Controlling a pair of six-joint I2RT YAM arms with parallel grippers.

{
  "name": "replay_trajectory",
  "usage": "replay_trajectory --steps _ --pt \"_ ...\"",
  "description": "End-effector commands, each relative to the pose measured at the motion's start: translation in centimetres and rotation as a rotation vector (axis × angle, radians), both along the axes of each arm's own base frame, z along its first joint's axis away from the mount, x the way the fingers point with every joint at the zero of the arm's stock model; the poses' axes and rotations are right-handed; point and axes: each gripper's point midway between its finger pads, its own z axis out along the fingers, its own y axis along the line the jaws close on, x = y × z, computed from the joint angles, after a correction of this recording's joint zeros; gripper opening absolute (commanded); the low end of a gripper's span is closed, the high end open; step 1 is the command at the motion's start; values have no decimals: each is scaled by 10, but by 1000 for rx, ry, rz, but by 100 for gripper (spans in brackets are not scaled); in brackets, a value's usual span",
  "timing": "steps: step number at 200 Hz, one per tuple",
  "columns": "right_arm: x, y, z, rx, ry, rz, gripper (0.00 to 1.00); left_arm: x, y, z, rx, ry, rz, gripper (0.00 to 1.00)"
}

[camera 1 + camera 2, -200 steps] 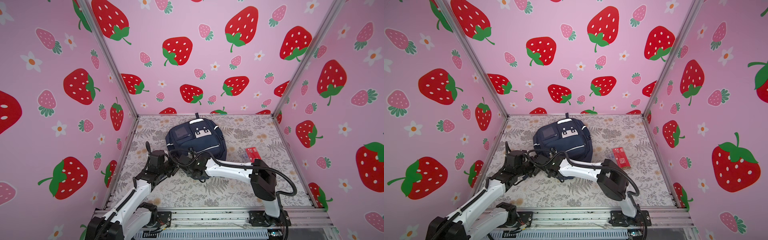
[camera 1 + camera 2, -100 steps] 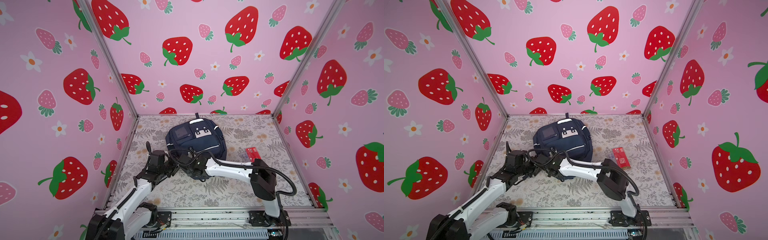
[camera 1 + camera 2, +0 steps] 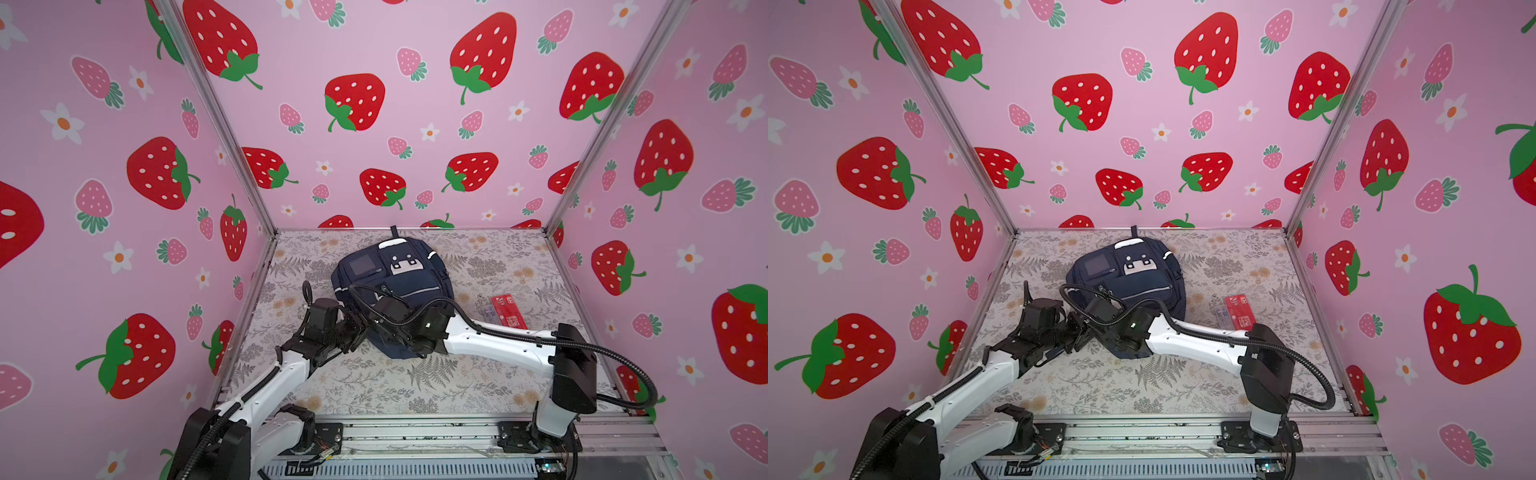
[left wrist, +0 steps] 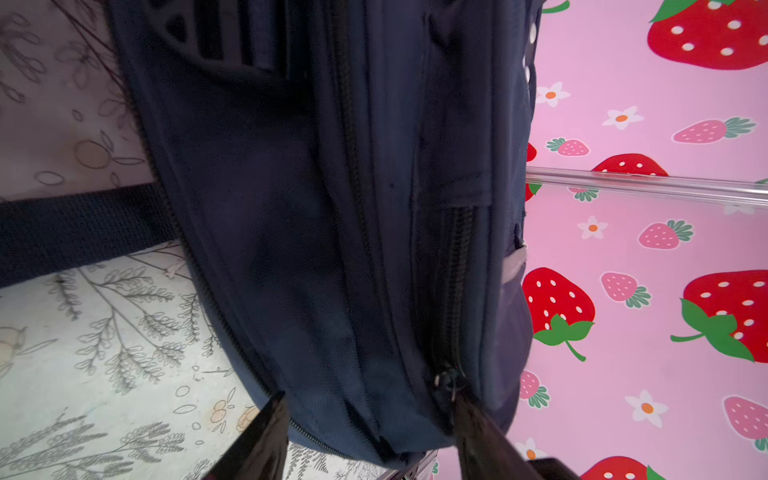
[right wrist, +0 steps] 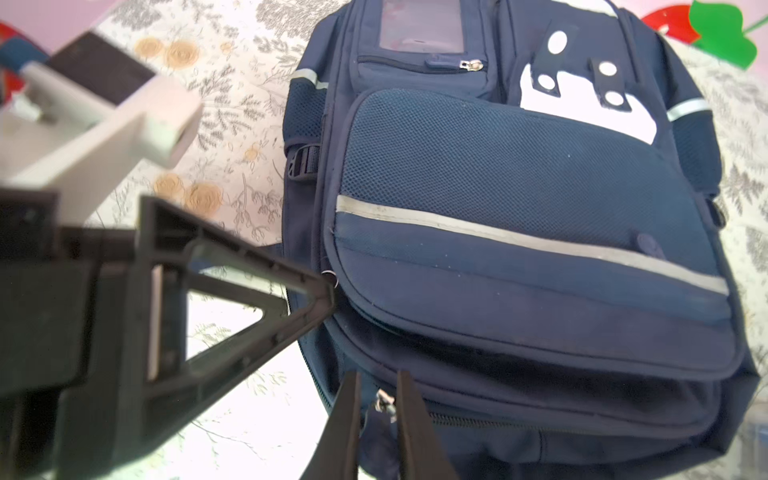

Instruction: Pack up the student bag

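Note:
The student bag (image 3: 399, 282) (image 3: 1133, 282), a navy backpack with silver stripes and a white face patch, lies flat mid-table in both top views. At its near left corner my left gripper (image 3: 359, 328) (image 4: 369, 399) stands part open, the bag's bottom edge (image 4: 311, 249) between its fingers. My right gripper (image 3: 374, 330) (image 5: 378, 376) reaches across the bag's near end. Its jaws stand narrow, shut on a small metal zipper pull (image 5: 384, 401) of the lower zip. Another pull (image 4: 446, 380) shows beside a left finger. A left finger (image 5: 307, 303) touches the bag's side (image 5: 519, 249).
A red packet (image 3: 508, 309) (image 3: 1239, 311) lies on the floral table to the right of the bag, beyond the right forearm. A dark strap (image 4: 62, 232) trails from the bag over the cloth. Pink strawberry walls close in three sides; a metal rail (image 3: 415, 432) runs along the front.
The right gripper's jaws have narrowed onto the zipper pull. The right arm has shifted and its gripper has risen; the left arm and the bag stay almost where they were.

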Motion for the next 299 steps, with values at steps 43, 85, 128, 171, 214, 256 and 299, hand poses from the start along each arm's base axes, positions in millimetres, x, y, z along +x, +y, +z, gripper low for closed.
replay_trajectory --steps 43,85,128,171,214,256,299 --pt "-12 6 42 158 -93 149 0 28 -23 27 -79 -65 28 64" --pt "-29 -10 48 273 -148 244 0 40 -30 32 -102 -67 31 50" --pt "-38 -32 34 257 -184 289 0 53 -36 45 -101 -95 8 24" --pt "-31 -47 30 239 -195 224 0 58 -31 50 -108 -112 15 0" --pt "-32 -72 16 258 -198 171 0 58 -19 57 -112 -123 48 0" --pt "-39 -74 -3 275 -87 128 23 58 -24 66 -139 -142 23 0" --pt "-42 -58 12 344 12 105 50 57 -27 75 -167 -157 17 0"
